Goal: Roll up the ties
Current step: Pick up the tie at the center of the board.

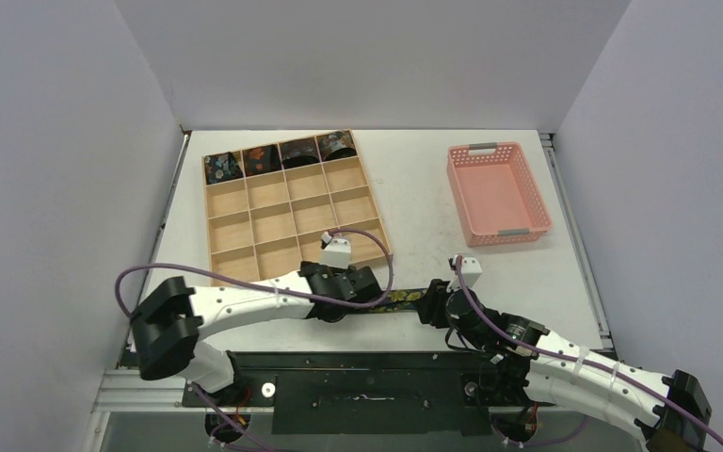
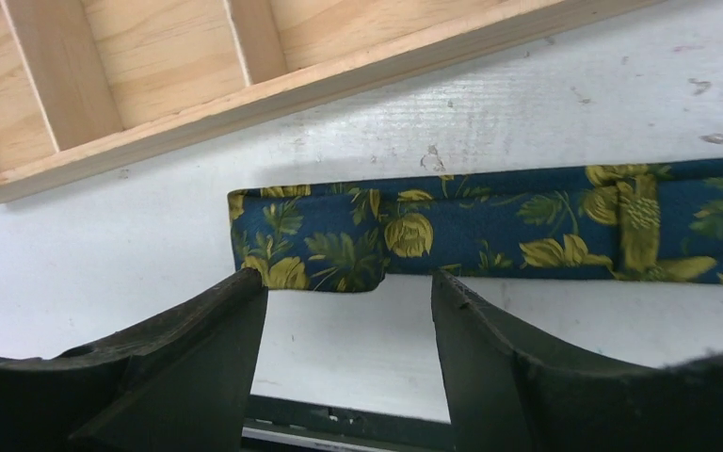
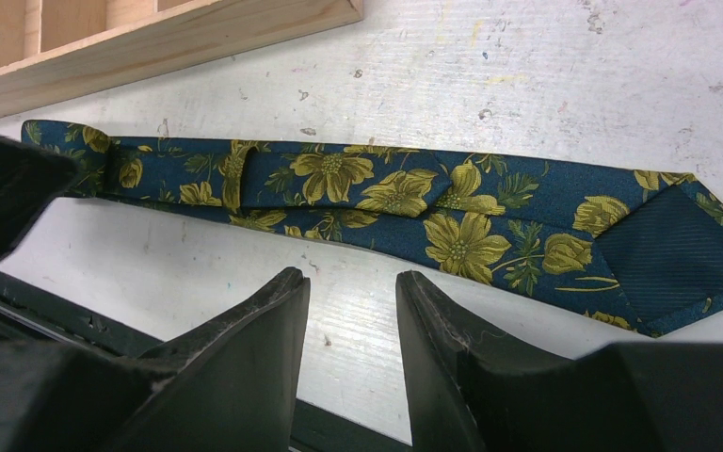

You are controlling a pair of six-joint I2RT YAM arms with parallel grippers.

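Note:
A long navy tie with yellow floral print (image 1: 401,299) lies flat on the white table near the front edge, between my two grippers. My left gripper (image 2: 348,287) is open and empty, its tips just short of the tie's narrow folded end (image 2: 339,240). It also shows in the top view (image 1: 365,290). My right gripper (image 3: 353,282) is open and empty, just in front of the tie's middle (image 3: 405,198); the wide pointed end (image 3: 678,250) lies to its right. It also shows in the top view (image 1: 431,306). Several coiled ties (image 1: 260,157) fill the back row of the wooden tray.
The wooden compartment tray (image 1: 268,224) stands just behind the left gripper; its front wall shows in the left wrist view (image 2: 339,80) and the right wrist view (image 3: 169,42). A pink plastic basket (image 1: 494,193) stands at the back right. The table's dark front edge runs just under both grippers.

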